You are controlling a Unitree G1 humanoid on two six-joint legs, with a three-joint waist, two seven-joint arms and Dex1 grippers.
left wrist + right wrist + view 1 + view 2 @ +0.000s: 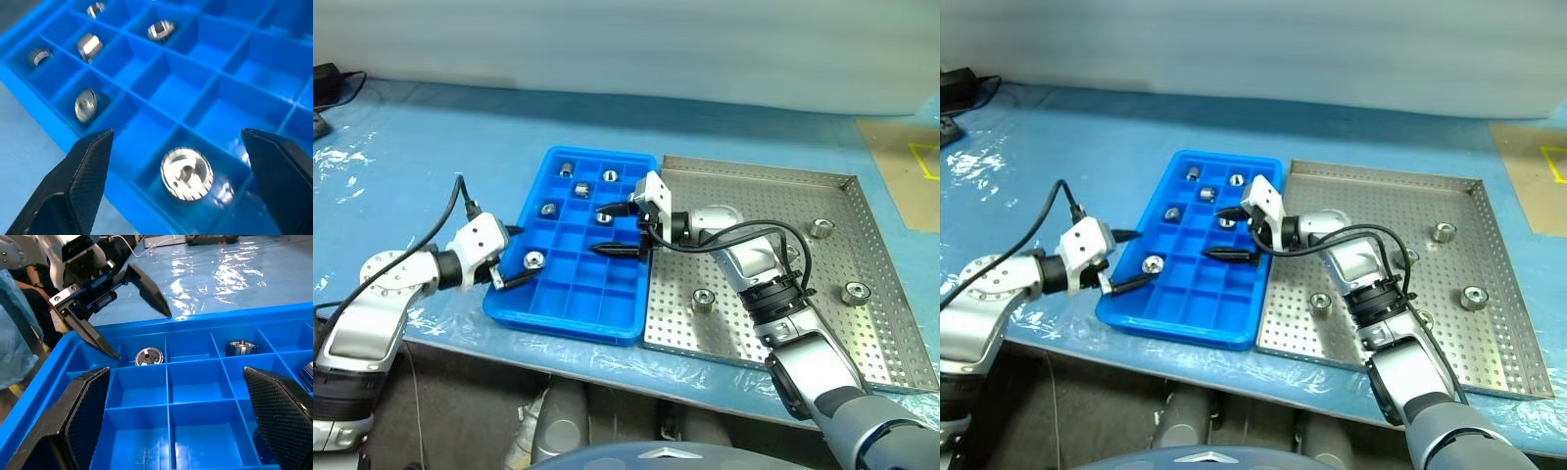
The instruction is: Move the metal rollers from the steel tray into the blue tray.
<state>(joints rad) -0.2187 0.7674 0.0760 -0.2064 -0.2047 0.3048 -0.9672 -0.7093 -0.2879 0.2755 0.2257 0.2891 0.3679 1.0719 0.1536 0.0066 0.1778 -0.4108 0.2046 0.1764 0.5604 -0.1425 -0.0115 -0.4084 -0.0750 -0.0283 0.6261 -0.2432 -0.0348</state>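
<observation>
Empty left tool (512, 257), jaws wide.

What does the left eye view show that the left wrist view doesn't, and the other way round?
Left eye: the steel tray with several metal rollers on it, and the open right gripper over the blue tray. Left wrist: one roller lying flat in its compartment, clear of the open left gripper. Both: the blue tray's compartments holding rollers.
</observation>
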